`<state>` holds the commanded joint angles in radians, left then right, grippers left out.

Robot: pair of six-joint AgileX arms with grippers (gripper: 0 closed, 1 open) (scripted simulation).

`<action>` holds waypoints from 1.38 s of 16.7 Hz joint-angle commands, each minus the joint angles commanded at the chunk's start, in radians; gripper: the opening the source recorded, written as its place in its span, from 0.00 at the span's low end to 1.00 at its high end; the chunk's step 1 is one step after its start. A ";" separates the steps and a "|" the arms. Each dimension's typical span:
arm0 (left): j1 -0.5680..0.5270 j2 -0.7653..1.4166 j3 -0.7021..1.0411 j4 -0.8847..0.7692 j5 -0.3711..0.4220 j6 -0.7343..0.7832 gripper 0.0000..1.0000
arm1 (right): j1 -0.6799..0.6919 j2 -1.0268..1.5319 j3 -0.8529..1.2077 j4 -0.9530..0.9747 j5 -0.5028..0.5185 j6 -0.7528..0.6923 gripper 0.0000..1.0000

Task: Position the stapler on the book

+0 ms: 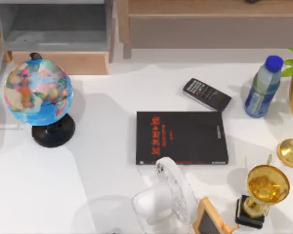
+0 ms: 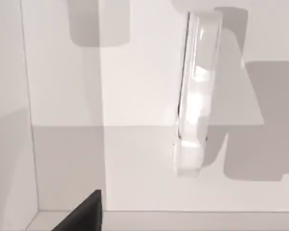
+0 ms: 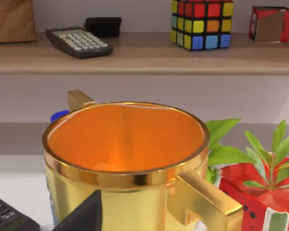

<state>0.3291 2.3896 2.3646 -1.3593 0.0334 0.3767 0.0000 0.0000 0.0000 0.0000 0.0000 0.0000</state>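
Stapler [image 2: 192,91] lies lengthwise below my left wrist camera; book [image 1: 181,137] sits mid-table. Neither gripper's finger state is readable.

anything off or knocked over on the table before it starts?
Nothing spilled or toppled. The book lies flat and square mid-table with a red-lettered cover. Only oddity: the white fan overlaps the book's near edge. The remote lies askew just behind the book.
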 joint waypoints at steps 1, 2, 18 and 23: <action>0.005 0.067 0.074 -0.037 0.002 0.011 1.00 | 0.000 0.000 0.000 0.000 0.000 0.000 1.00; 0.009 0.128 0.142 -0.070 0.004 0.021 1.00 | 0.000 0.000 0.000 0.000 0.000 0.000 1.00; 0.005 0.280 0.333 -0.151 0.014 0.059 1.00 | 0.000 0.000 0.000 0.000 0.000 0.000 1.00; 0.011 0.168 0.159 -0.088 0.011 0.064 1.00 | 0.000 0.000 0.000 0.000 0.000 0.000 1.00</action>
<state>0.3399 2.5581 2.5237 -1.4470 0.0441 0.4411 0.0000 0.0000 0.0000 0.0000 0.0000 0.0000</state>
